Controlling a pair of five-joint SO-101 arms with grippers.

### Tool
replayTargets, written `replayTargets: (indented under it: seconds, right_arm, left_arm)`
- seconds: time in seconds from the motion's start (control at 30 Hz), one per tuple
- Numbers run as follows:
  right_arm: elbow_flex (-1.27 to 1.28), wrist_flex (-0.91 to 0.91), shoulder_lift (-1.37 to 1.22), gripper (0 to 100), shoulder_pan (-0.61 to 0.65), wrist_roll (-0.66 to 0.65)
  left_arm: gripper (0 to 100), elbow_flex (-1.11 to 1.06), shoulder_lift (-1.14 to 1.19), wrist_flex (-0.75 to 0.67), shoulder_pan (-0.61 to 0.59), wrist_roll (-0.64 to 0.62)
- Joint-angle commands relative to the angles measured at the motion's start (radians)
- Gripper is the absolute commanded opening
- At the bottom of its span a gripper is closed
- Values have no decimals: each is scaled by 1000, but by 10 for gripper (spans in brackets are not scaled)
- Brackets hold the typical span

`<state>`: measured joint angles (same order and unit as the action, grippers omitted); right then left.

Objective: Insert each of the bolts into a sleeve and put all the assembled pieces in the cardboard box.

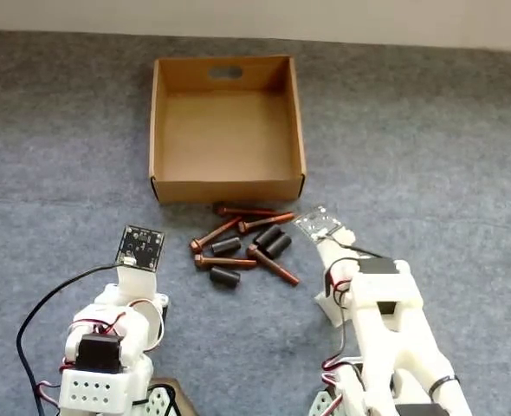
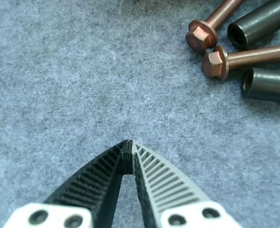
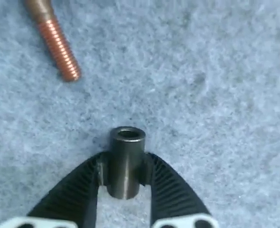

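Several copper bolts and short dark sleeves lie in a loose pile on the grey carpet, just in front of the open cardboard box. My right gripper is closing on one dark sleeve, upright on the carpet, with its bore facing the camera. The threaded end of a bolt lies a short way beyond it. My left gripper is shut on nothing, low over bare carpet. To one side of it lie two bolt heads and two sleeves.
The cardboard box has nothing in it and has a handle slot in its far wall. The left arm stands at the near left and the right arm at the near right, flanking the pile. Grey carpet surrounds everything.
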<state>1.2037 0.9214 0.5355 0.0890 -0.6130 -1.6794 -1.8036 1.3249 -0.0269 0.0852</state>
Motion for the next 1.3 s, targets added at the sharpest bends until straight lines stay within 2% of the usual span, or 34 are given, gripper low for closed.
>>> replayTargets:
  seconds: [0.0, 0.13, 0.27, 0.4, 0.53, 0.7, 0.9, 1.03, 1.13, 1.17, 1.27]
  right_arm:
    - [-2, 4, 12, 5, 7, 49]
    - [-76, 113, 104, 6, 24, 170]
    - [-119, 236, 326, 6, 93, 281]
    - [-111, 242, 553, 6, 214, 376]
    - [-96, 199, 665, 6, 255, 491]
    - [-41, 176, 673, 6, 254, 500]
    - [44, 35, 673, 6, 254, 509]
    - [96, -25, 679, 6, 254, 592]
    - [113, -31, 679, 6, 254, 598]
    - [127, -33, 679, 6, 254, 598]
    - [162, -70, 679, 6, 254, 598]
  left_arm:
    - [8, -16, -4, -2, 13, 3]
    - [8, -16, -4, -2, 13, 3]
    - [8, -16, -4, -2, 13, 3]
    - [8, -16, -4, -2, 13, 3]
    - [8, -16, -4, -2, 13, 3]
    - [8, -16, -4, -2, 13, 3]
    - [8, -16, -4, -2, 16, 3]
    - [8, -16, -4, -2, 16, 3]
    - [9, -16, -7, -9, 16, 3]
    - [9, -16, -8, -43, 16, 3]
    - [10, -16, -4, -333, -5, 5]
